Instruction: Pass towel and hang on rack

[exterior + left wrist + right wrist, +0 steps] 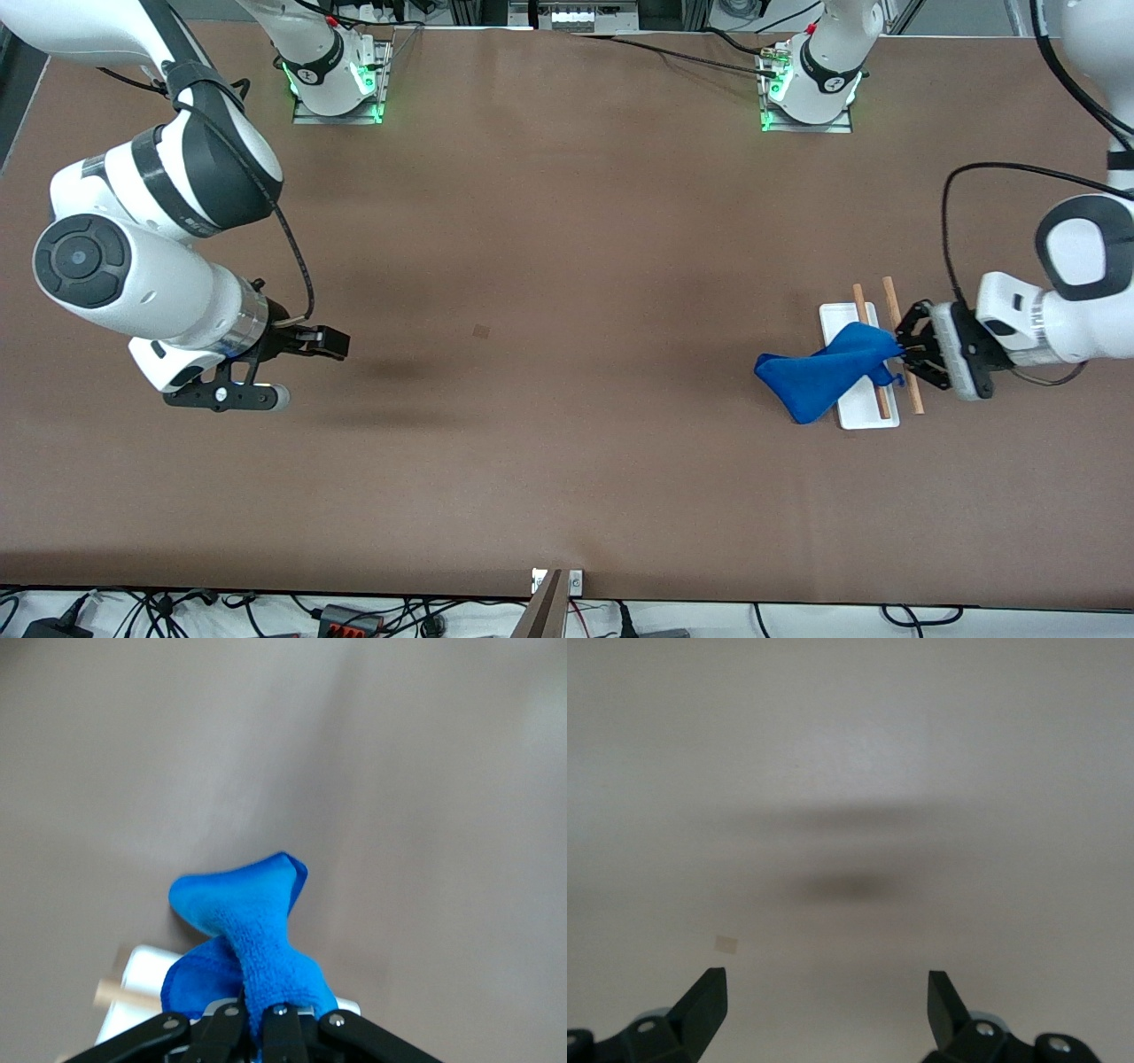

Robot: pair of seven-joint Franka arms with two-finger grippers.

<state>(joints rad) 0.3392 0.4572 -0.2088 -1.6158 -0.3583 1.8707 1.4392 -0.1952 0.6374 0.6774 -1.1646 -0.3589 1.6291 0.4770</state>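
towel (819, 377) clenched in left claw (904, 354), held above the rack (873, 416) at the left arm's end; right claw (332, 341) spread wide, moving over bare bench (567, 266).

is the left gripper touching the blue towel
Touching. The left wrist view shows the left gripper shut on the blue towel, cloth bunched between its fingers; the front view shows the same over the rack.

- The towel (828, 374), blue and bunched, hangs from the left gripper above the rack (858, 365), one end pinched up at the rods, the other reaching past the base toward the right arm's end.
- The rack's white base lies flat on the tabletop, two wooden rods parallel above it.
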